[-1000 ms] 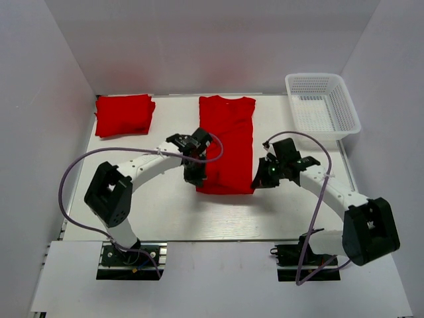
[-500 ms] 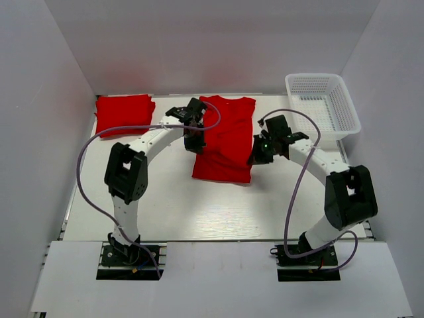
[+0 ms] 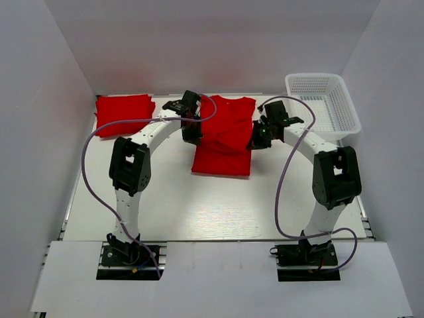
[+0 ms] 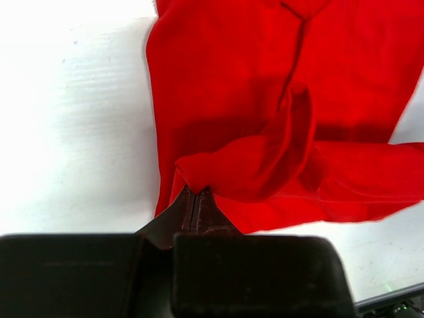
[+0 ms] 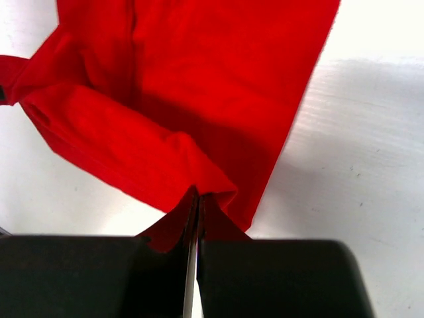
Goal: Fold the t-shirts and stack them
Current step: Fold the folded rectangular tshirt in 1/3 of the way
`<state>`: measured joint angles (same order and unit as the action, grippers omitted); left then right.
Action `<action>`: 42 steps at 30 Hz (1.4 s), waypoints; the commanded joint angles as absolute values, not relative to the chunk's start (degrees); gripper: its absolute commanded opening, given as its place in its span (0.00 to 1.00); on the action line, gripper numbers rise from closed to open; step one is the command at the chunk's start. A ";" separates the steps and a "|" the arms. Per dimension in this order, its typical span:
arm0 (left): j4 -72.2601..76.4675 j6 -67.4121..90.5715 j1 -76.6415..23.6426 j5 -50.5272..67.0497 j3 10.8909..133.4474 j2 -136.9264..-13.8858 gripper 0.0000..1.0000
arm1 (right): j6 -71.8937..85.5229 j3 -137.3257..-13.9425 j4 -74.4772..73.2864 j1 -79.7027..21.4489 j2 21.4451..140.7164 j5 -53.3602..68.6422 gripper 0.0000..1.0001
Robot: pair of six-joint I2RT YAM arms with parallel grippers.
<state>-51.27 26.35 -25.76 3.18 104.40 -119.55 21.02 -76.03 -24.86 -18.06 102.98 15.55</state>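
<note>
The left gripper and right gripper each pinched a bottom corner of the shirt, which lay mid-fold toward twelve o'clock on the table. The next move probably called for letting go of both corners. After letting go, the shirt would go onto the folded shirt at ten o'clock.

A white plastic mesh basket, rectangular and upright, sits on the flat white tabletop to the right of the right pincer, slightly farther back — apart from it. Plain white wall panels stand beyond.
</note>
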 commanded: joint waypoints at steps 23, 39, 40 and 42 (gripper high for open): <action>-45.62 23.73 -23.38 5.45 114.87 -129.64 0.15 | 19.78 -91.49 -19.43 -15.65 118.21 12.22 0.12; -41.66 22.42 -16.87 4.91 115.98 -120.96 1.00 | 10.73 -96.61 -20.48 -14.23 109.10 19.24 0.90; -41.66 21.80 -17.48 4.92 113.14 -117.72 1.00 | 7.50 -90.24 -20.13 -14.50 107.85 21.51 0.90; -41.13 20.57 -18.63 7.37 104.36 -114.27 1.00 | 7.12 -86.59 -19.60 -15.73 104.08 21.88 0.90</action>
